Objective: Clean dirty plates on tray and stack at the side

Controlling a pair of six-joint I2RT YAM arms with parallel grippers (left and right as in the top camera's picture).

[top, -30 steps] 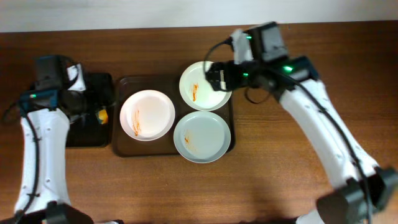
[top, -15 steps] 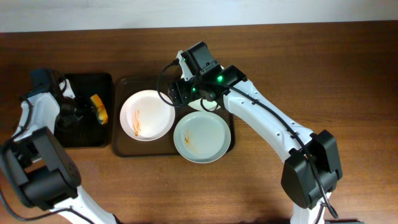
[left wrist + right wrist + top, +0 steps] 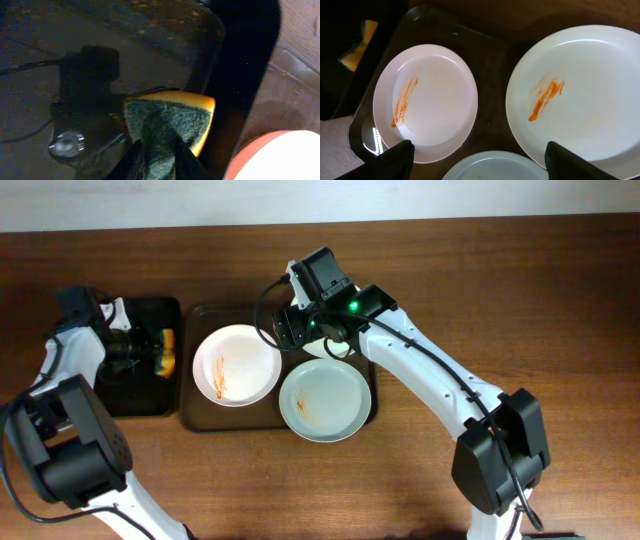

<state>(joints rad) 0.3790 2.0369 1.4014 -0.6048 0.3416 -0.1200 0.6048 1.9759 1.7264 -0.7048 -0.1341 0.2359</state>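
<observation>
1. The brown tray (image 3: 192,416) lies on the wooden counter (image 3: 420,480) and carries all three dirty plates.
2. A white plate (image 3: 236,365) fills the tray's end nearer the black tray (image 3: 140,396). One long orange-brown smear (image 3: 402,100) runs down its inner face.
3. A bluish plate (image 3: 325,400) sits at the tray's opposite end, on the long side toward the arm bases. Its rim reaches slightly past the tray's edge, and a small smear marks the part of it nearest the tray's middle.
4. A second white plate (image 3: 580,95) takes the remaining corner of the tray, on the far long side. From overhead it is mostly hidden under the right arm. The right wrist view shows a short smear left of its centre. Whether its rim touches the bluish plate cannot be told.
5. The right fingers (image 3: 395,157) hang above the tray, over the gap between the two white plates. They are spread wide and hold nothing.
6. The black tray lies just beside the brown tray's short end.
7. The left fingers (image 3: 192,167) are off the brown tray, above the black one. They are closed on a sponge (image 3: 167,117), pinching its green scouring face, with the yellow body showing along the upper edge. The sponge sits near the brown tray's short end.
</observation>
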